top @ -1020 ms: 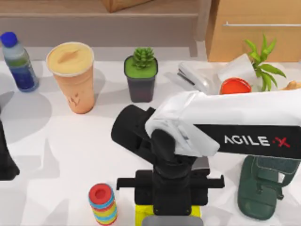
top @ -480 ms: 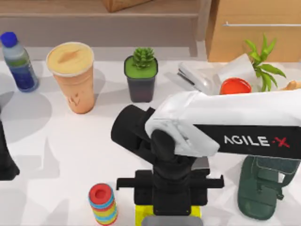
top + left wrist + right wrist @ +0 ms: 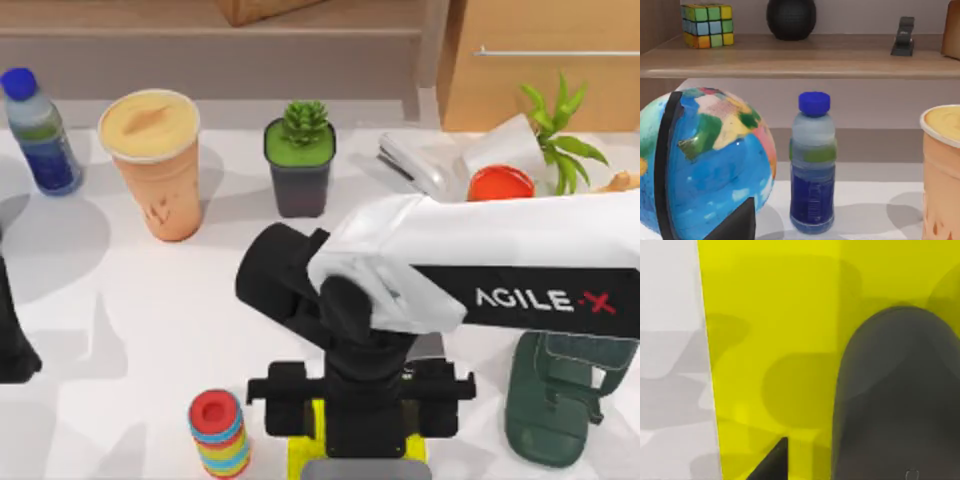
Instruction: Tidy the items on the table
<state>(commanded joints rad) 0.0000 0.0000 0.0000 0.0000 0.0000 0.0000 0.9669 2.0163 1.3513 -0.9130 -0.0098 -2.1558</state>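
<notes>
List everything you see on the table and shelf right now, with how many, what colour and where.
Cup: one, orange-tan, top view's rear left.
Water bottle: one, blue cap, far left.
Succulent pot: one, green in black, rear centre.
Ring stack: one, multicoloured, front.
Yellow mat: one, front centre, mouse on it.
Sandal: one, dark green, front right.
Stapler: one, white, rear right.
Globe: one, blue, beside bottle.
Puzzle cube: one, shelf.
Right gripper: over mat.
</notes>
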